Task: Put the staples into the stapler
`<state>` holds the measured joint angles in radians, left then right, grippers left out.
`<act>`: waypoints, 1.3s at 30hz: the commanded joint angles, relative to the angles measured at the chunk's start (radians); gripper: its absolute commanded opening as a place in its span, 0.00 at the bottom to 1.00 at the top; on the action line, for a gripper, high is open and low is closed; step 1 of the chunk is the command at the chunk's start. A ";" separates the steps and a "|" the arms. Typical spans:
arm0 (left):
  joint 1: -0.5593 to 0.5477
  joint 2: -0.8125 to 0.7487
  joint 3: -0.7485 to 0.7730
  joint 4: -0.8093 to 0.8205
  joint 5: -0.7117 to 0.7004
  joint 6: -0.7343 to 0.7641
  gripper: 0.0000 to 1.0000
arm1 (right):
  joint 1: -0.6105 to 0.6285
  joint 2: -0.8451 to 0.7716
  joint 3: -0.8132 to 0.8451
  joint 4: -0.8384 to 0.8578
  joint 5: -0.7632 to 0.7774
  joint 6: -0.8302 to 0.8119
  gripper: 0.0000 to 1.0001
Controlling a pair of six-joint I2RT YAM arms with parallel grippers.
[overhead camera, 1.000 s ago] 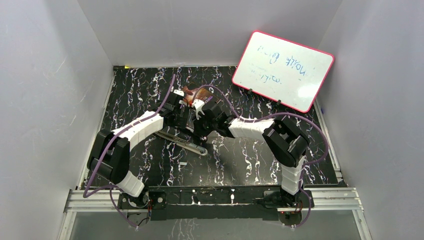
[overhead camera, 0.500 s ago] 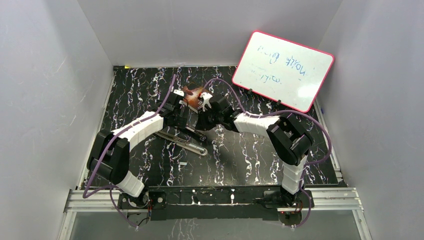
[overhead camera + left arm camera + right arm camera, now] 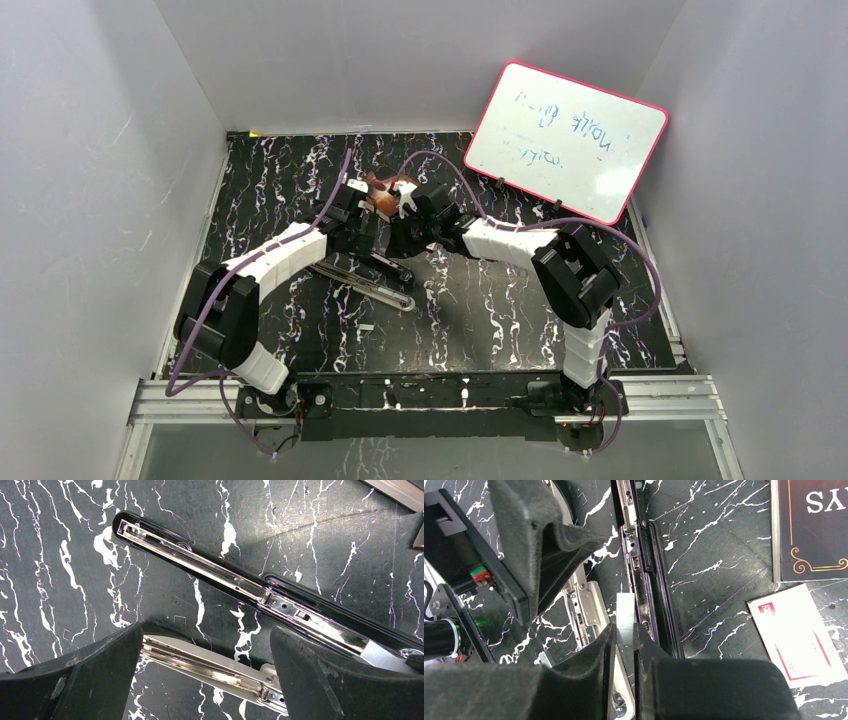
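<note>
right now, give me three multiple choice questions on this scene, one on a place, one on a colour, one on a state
1. Where is the white-and-red box? A. flat on the table B. on a shelf C. in a drawer
2. What colour is the whiteboard rim? A. green B. red C. yellow
3. How is the right pincer? A. wide open, empty B. shut on a strip of staples C. shut on the box
Answers: 1 A, it lies on the marble top; 2 B, a red edge frames the white face; 3 B, the grey strip sits between its fingers.
</note>
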<state>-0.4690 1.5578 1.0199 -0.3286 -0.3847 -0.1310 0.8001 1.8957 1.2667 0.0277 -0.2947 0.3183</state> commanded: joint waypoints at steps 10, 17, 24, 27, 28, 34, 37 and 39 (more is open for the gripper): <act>-0.007 -0.054 -0.011 -0.001 -0.020 0.005 0.98 | 0.002 0.039 0.074 -0.055 -0.021 -0.006 0.00; -0.008 -0.055 -0.011 -0.002 -0.022 0.007 0.98 | 0.002 0.046 0.077 -0.066 -0.021 -0.009 0.00; -0.008 -0.054 -0.011 -0.003 -0.023 0.007 0.98 | 0.002 0.051 0.081 -0.073 -0.011 -0.009 0.00; -0.009 -0.054 -0.012 -0.002 -0.023 0.007 0.98 | 0.003 0.057 0.083 -0.082 -0.007 -0.010 0.00; -0.010 -0.055 -0.012 -0.003 -0.023 0.006 0.98 | 0.002 0.058 0.086 -0.084 -0.008 -0.010 0.00; -0.009 -0.055 -0.011 -0.002 -0.025 0.008 0.98 | 0.002 0.064 0.090 -0.090 -0.005 -0.011 0.00; -0.010 -0.056 -0.012 -0.002 -0.026 0.008 0.98 | 0.002 0.065 0.091 -0.096 0.004 -0.013 0.00; -0.010 -0.056 -0.013 -0.003 -0.025 0.008 0.98 | 0.002 0.065 0.094 -0.102 0.012 -0.015 0.00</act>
<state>-0.4736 1.5558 1.0088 -0.3279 -0.3855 -0.1303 0.8005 1.9503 1.3094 -0.0692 -0.2939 0.3111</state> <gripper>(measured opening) 0.981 0.228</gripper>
